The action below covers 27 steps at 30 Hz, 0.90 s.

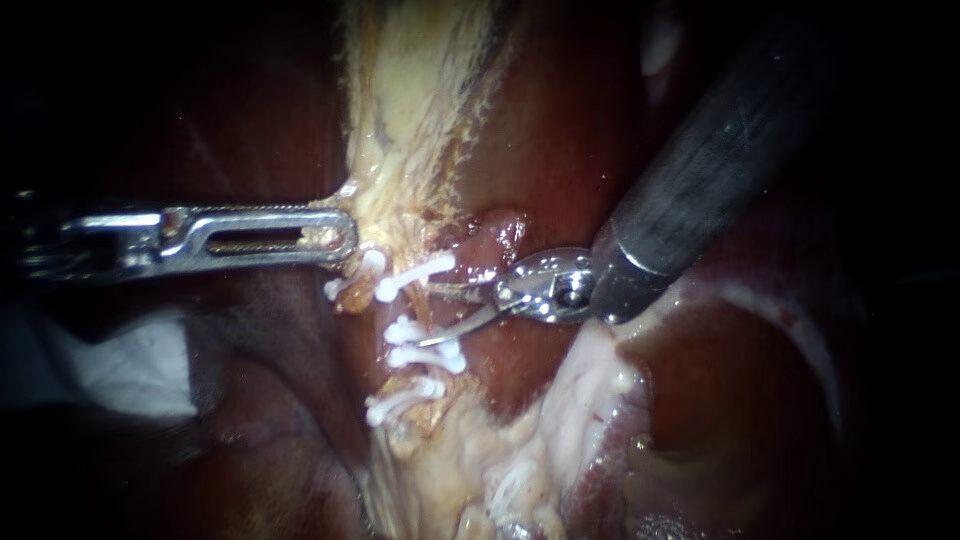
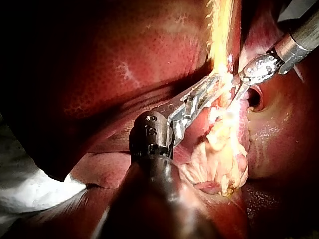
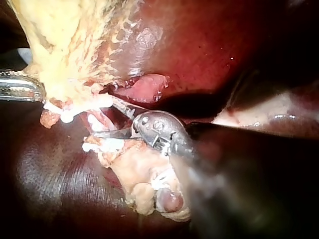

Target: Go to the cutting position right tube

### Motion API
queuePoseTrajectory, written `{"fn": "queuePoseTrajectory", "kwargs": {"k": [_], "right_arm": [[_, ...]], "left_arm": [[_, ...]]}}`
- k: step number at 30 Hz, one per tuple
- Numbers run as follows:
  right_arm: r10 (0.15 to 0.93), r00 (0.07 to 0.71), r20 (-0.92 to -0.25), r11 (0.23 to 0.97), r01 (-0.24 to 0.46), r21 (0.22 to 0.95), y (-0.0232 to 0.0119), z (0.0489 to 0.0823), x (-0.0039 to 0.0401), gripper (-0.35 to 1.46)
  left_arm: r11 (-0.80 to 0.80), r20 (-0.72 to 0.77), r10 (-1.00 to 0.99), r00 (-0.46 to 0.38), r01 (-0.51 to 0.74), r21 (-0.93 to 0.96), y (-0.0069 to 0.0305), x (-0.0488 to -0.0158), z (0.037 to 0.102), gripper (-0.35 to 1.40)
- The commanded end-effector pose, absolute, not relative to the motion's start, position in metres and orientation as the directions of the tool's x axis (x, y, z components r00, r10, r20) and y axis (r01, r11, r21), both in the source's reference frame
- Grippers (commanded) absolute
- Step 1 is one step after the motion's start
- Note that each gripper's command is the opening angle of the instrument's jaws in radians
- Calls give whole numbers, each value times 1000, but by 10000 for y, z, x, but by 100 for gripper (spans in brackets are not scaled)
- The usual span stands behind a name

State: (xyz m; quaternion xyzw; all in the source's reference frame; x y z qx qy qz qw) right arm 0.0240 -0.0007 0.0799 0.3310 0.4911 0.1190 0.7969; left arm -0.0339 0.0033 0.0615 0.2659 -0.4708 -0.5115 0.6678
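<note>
Dark red liver (image 2: 124,64) lying against a white cloth (image 2: 25,191), cloth visible only past the liver's edge

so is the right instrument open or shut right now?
Open. The right instrument shows two thin blades spread apart with a clear gap, in both the endoscope and right wrist views.

dark red liver (image 1: 570,130), pale yellow fatty tissue (image 1: 420,80), white cloth (image 1: 130,370) beside the liver

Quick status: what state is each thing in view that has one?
left instrument: shut on tissue
right instrument: blades open, tube between them
clips: all closed
tube: clipped, not cut
</note>
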Motion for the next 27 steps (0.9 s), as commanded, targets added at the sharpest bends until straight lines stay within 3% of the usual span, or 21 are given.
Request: {"fn": "queuePoseTrajectory", "kwargs": {"k": [1, 27], "right_arm": [[516, 484, -707, 750, 143, 646, -8, 799, 240, 121], [546, 429, -719, 709, 221, 670, -10, 780, 252, 107]], "left_arm": [[335, 357, -934, 33, 432, 837, 33, -338, 616, -35], [335, 360, -932, 28, 443, 832, 40, -332, 627, -35]]}}
